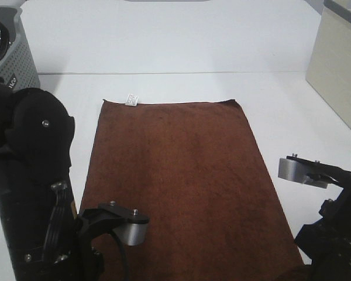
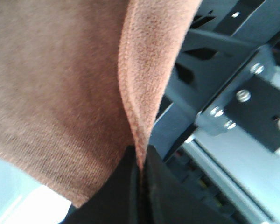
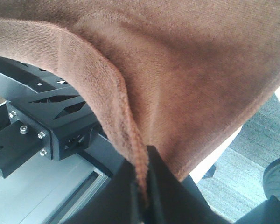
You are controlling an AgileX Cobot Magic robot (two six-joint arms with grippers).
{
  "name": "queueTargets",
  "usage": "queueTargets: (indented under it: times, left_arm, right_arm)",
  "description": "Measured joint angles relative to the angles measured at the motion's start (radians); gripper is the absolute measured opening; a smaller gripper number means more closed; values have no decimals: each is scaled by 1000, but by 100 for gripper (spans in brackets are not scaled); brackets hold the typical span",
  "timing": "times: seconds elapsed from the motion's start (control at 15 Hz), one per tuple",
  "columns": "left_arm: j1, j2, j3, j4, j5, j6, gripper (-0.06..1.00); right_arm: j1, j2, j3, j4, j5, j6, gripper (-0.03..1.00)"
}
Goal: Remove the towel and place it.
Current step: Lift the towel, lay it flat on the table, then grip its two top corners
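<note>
The dark brown towel (image 1: 181, 175) lies spread flat on the white table (image 1: 164, 41), its small white tag (image 1: 131, 99) at the far left corner. The near edge hangs over the table's front. My left gripper (image 2: 141, 163) is shut on the towel's hem (image 2: 130, 107) at the near left. My right gripper (image 3: 144, 165) is shut on the hem (image 3: 116, 98) at the near right. In the high view both sets of fingertips are hidden below the arms (image 1: 35, 175) (image 1: 333, 234). The grey basket (image 1: 9, 55) stands at the far left, apart from the towel.
A pale wooden box (image 1: 339, 64) stands at the far right edge of the table. The robot's black and silver base frame (image 2: 233, 98) (image 3: 37, 130) shows under the hanging towel edge. A strip of bare white table runs behind the towel.
</note>
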Motion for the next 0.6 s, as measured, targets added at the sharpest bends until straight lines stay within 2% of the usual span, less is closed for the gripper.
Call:
queueTargets:
  times: [0.2, 0.33, 0.4, 0.6]
  left_arm:
    - [-1, 0, 0, -40, -37, 0, 1]
    - [-1, 0, 0, -54, -46, 0, 9]
    - [-1, 0, 0, -61, -56, -1, 18]
    - [-1, 0, 0, -127, -85, -39, 67]
  right_arm:
    - [0, 0, 28, 5, -23, -17, 4]
    - [0, 0, 32, 6, -23, -21, 15]
    - [0, 0, 35, 6, -23, -21, 23]
    - [0, 0, 35, 7, -39, -19, 61]
